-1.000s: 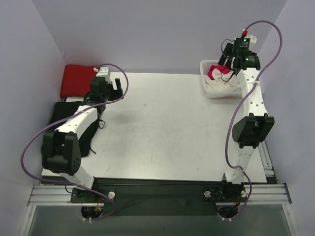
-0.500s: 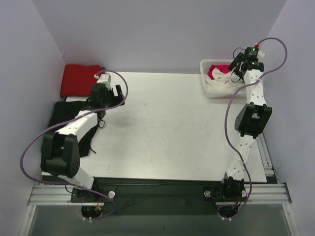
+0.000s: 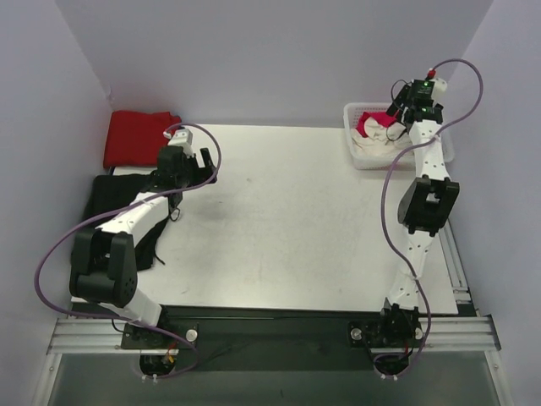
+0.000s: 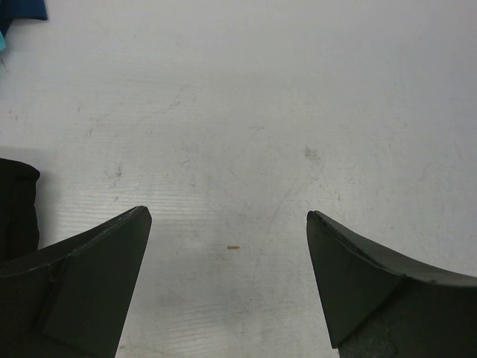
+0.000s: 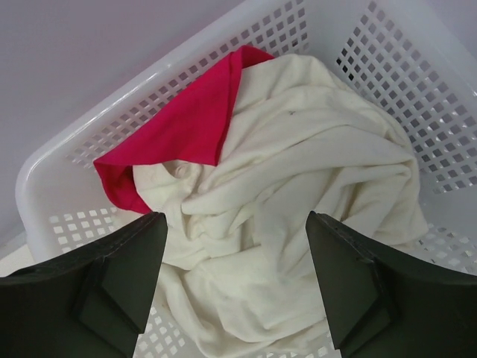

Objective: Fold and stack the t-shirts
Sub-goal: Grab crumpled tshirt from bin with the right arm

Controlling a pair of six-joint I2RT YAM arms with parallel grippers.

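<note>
Right wrist view: my right gripper [image 5: 235,224] hangs wide open above the basket [image 5: 26,201], cream t-shirt [image 5: 298,171] bunched between the jaws, pink t-shirt [image 5: 186,127] beyond them. I'd pinch one raised cream fold, clear of pink. Left gripper [image 4: 229,215], equally wide, grips nothing.

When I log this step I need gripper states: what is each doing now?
Left gripper: open, holding nothing, over the table.
Right gripper: open, holding nothing, above the cream-white t-shirt in the basket.
</note>
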